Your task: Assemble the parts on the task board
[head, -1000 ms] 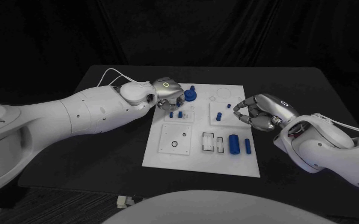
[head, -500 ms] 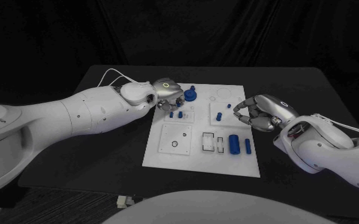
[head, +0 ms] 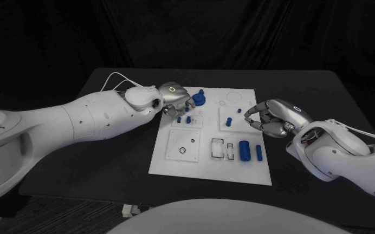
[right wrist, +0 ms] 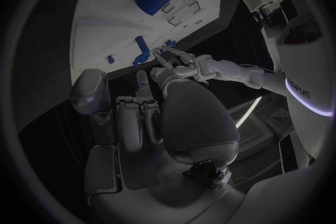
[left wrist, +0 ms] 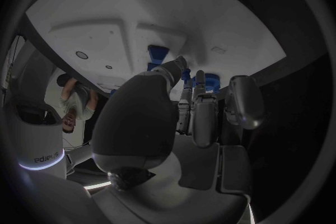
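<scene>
Reaching in over the far left corner of the white task board, the left hand had its fingers bent down toward the plate, and their tips were close to some small blue parts. It was not clear if the fingers pinched one of them or only hung above, so I cannot tell if that hand held anything. Just beside it, toward the middle of the board, stood a round blue part with a peg on top. A little nearer to the robot, two small blue pegs stood side by side under the left hand. The right hand was at the right edge of the board with its fingers curled in toward the plate, and nothing could be seen between them. Close to its fingertips stood one small blue peg and a tiny blue piece. Nearer the robot, well apart from both hands, a fat blue cylinder and a thin blue bar lay side by side on the board. The board lay in the middle of the black table.
</scene>
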Controlling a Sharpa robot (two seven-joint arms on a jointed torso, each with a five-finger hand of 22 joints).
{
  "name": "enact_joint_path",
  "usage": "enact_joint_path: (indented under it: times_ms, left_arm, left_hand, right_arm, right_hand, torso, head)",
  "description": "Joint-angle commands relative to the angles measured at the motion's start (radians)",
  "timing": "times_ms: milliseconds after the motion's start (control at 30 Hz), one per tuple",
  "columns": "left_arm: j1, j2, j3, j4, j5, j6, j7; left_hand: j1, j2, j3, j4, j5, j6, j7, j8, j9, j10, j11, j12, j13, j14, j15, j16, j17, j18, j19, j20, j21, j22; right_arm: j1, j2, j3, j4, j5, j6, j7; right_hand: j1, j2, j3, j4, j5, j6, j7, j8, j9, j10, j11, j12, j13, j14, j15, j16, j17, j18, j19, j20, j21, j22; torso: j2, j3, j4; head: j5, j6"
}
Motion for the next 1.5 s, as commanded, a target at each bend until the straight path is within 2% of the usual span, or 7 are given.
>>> enact_joint_path:
  times_ms: [33, 733, 867, 1000, 1100, 1300, 1500]
  left_arm:
    - [-0.002, -0.013, 0.001, 0.007, -0.001, -0.056, -0.022]
    - [0.115, -0.272, 0.001, 0.2, 0.26, -0.335, 0.025]
    - [0.122, -0.331, 0.001, 0.25, 0.564, -0.313, 0.186]
    - [0.124, -0.358, 0.0, 0.268, 1.055, -0.167, 0.412]
    - [0.118, -0.361, 0.0, 0.271, 1.359, -0.011, 0.514]
    - [0.081, -0.376, 0.0, 0.307, 1.705, 0.241, 0.616]
    - [0.04, -0.403, 0.0, 0.368, 1.798, 0.326, 0.647]
  left_hand:
    - [0.004, -0.006, -0.018, -0.001, -0.01, -0.024, -0.011, 0.0, -0.011, -0.025, 0.002, -0.006, -0.005, 0.037, 0.011, -0.007, 0.075, 0.011, -0.003, 0.004, -0.008, 0.155]
    - [-0.154, -0.019, -0.115, 0.149, -0.027, 0.0, -0.001, 0.015, -0.036, -0.061, 0.0, 0.039, -0.011, -0.12, 0.018, -0.229, -0.168, 0.053, -0.16, 0.015, -0.339, 0.077]
    - [-0.311, -0.01, -0.138, 0.149, -0.021, 0.041, 0.045, 0.019, -0.041, -0.11, 0.051, 0.075, 0.002, -0.557, 0.096, -0.652, -0.515, 0.075, -0.441, 0.063, -0.767, -0.034]
    - [-0.328, 0.084, -0.288, 0.148, 0.174, 0.022, 0.172, 0.003, -0.053, -0.261, 0.076, 0.042, -0.026, -0.861, 0.189, -0.93, -0.677, 0.028, -0.725, 0.098, -0.953, -0.108]
    - [-0.306, 0.132, -0.352, 0.149, 0.211, -0.095, 0.178, 0.013, -0.085, -0.474, 0.076, -0.008, -0.067, -1.243, 0.176, -1.235, -0.962, 0.019, -1.151, 0.086, -1.076, -0.375]
    - [-0.405, 0.191, -0.494, 0.159, 0.101, -0.466, 0.104, -0.024, -0.14, -0.835, -0.003, -0.054, -0.096, -1.464, 0.089, -1.435, -1.295, 0.089, -1.408, 0.091, -1.12, -1.075]
    - [-0.467, 0.286, -0.579, 0.157, 0.051, -0.548, 0.088, -0.031, -0.147, -0.915, -0.013, -0.016, -0.104, -1.466, 0.102, -1.44, -1.308, 0.112, -1.411, 0.112, -1.124, -1.151]
  right_arm:
    - [-0.003, -0.008, 0.0, 0.003, -0.003, 0.0, -0.013]
    - [0.17, -0.045, 0.001, 0.019, -0.045, -0.001, -0.06]
    - [0.216, -0.03, 0.001, 0.005, -0.058, 0.02, -0.076]
    - [0.246, -0.003, 0.001, -0.02, -0.11, 0.065, -0.087]
    - [0.255, 0.022, 0.001, -0.047, -0.158, 0.098, -0.085]
    - [0.261, 0.08, 0.001, -0.12, -0.24, 0.197, -0.069]
    - [0.245, 0.127, 0.001, -0.187, -0.281, 0.275, -0.03]
  right_hand:
    - [0.001, -0.01, -0.002, -0.006, -0.012, 0.004, 0.0, -0.005, -0.001, 0.104, -0.002, 0.002, 0.264, 0.092, -0.007, -0.006, 0.193, 0.011, -0.004, -0.001, -0.007, 0.121]
    - [0.018, -0.043, -0.007, -0.02, -0.08, 0.03, -0.011, -0.007, -0.002, -0.099, -0.017, -0.396, -0.161, 0.084, -0.017, -0.019, 0.156, 0.021, -0.017, -0.01, -0.074, 0.106]
    - [0.023, -0.058, 0.017, -0.006, -0.095, 0.033, -0.01, -0.015, -0.005, -0.308, -0.015, -0.887, -0.591, 0.08, -0.018, -0.025, 0.138, 0.024, -0.024, -0.01, -0.107, 0.099]
    - [0.049, -0.106, 0.059, 0.006, -0.169, 0.029, 0.014, -0.027, -0.005, -0.447, 0.021, -1.213, -0.826, 0.065, 0.019, -0.043, 0.089, 0.031, -0.048, 0.011, -0.191, 0.082]
    - [0.071, -0.128, 0.061, -0.004, -0.192, 0.028, 0.011, -0.028, -0.003, -0.413, 0.025, -1.275, -0.906, 0.059, 0.019, -0.048, 0.074, 0.035, -0.055, 0.02, -0.214, 0.078]
    - [0.081, -0.15, 0.044, 0.001, -0.254, 0.028, 0.003, -0.045, -0.012, -0.44, 0.044, -1.382, -1.02, 0.055, 0.023, -0.052, 0.062, 0.038, -0.055, 0.028, -0.23, 0.077]
    - [0.082, -0.143, -0.098, 0.06, -0.345, -0.001, -0.018, -0.077, -0.056, -0.464, 0.043, -1.439, -1.098, 0.047, 0.006, -0.064, 0.034, 0.041, -0.058, 0.015, -0.275, 0.069]
  torso:
    - [0.0, -0.0004, 0.0003]
    - [-0.002, -0.0044, 0.0]
    - [-0.001, -0.0022, 0.0013]
    - [-0.002, -0.0043, 0.0027]
    - [-0.001, -0.0061, 0.0018]
    - [0.003, -0.0082, 0.0018]
    - [0.006, -0.015, 0.0051]
  head:
    - [0.0, 0.0]
    - [0.018, 0.0]
    - [0.025, 0.0]
    - [0.032, 0.0]
    - [0.034, 0.0]
    - [0.008, 0.0]
    - [-0.02, 0.0]
